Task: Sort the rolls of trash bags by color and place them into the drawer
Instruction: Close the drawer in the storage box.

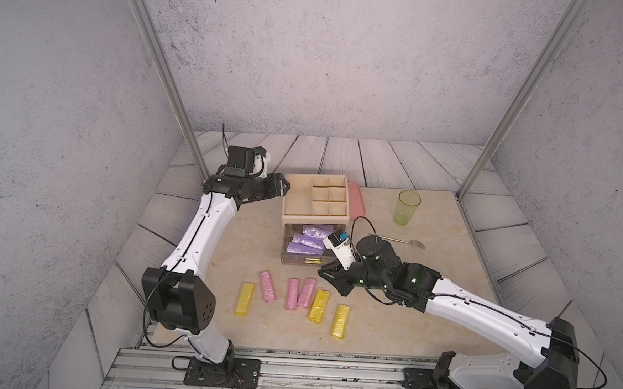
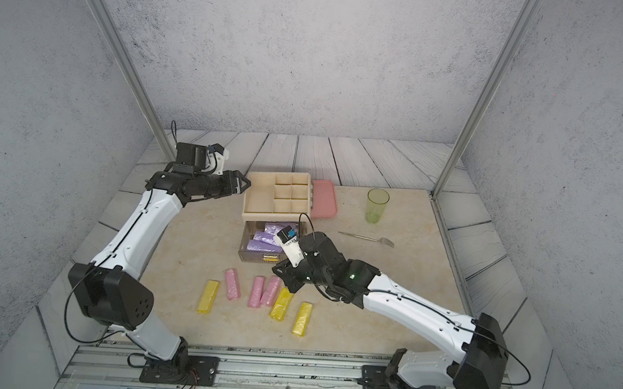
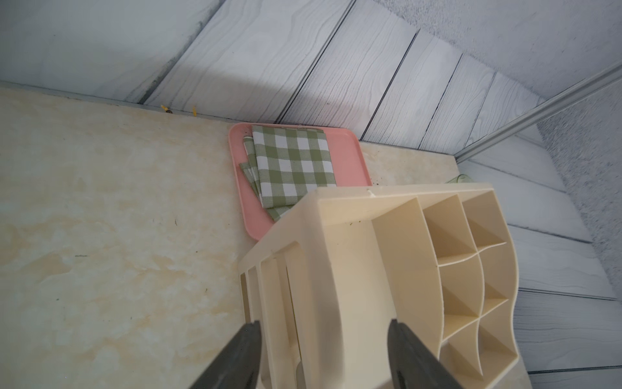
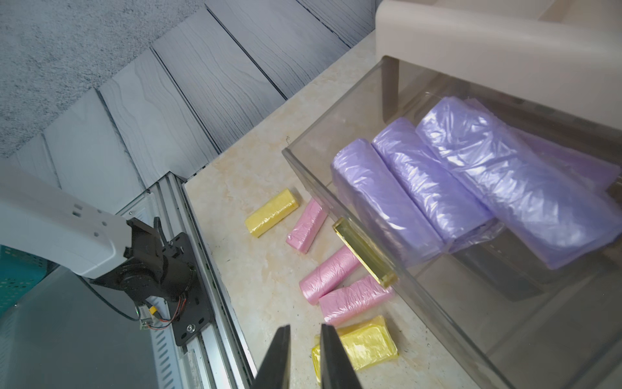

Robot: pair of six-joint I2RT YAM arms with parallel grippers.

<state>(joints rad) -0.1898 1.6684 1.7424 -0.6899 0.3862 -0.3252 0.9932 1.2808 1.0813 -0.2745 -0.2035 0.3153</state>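
Right claw (image 4: 304,328): jaws slightly apart, empty, over yellow roll (image 4: 363,347) by drawer (image 4: 313,183) front.
Left claw (image 3: 323,323): jaws wide, empty, at organizer (image 3: 336,242).
Rolls: purple rolls (image 4: 437,188) in drawer; pink rolls (image 4: 326,272), yellow at bench (image 4: 252,269) front.
Next: spread jaws, straddle roll crosswise.

**Roll count: nine plain, a tenth in doubt**

Three yellow rolls (image 1: 244,298) (image 1: 318,306) (image 1: 340,321) and three pink rolls (image 1: 268,286) (image 1: 292,294) (image 1: 306,293) are lying on the near table, making six. Three purple rolls (image 4: 380,202) (image 4: 434,188) (image 4: 505,182) are lying in the one open drawer (image 4: 420,296). A fourth purple shape is showing behind them, too hidden to be counting as a roll. One organizer (image 1: 314,215) is showing one long compartment (image 1: 299,194) and six small compartments (image 1: 320,194). One cup (image 1: 408,208) and one fork (image 1: 407,241) are sitting at the right. One tray (image 3: 348,161) is carrying one checked cloth (image 3: 292,161).
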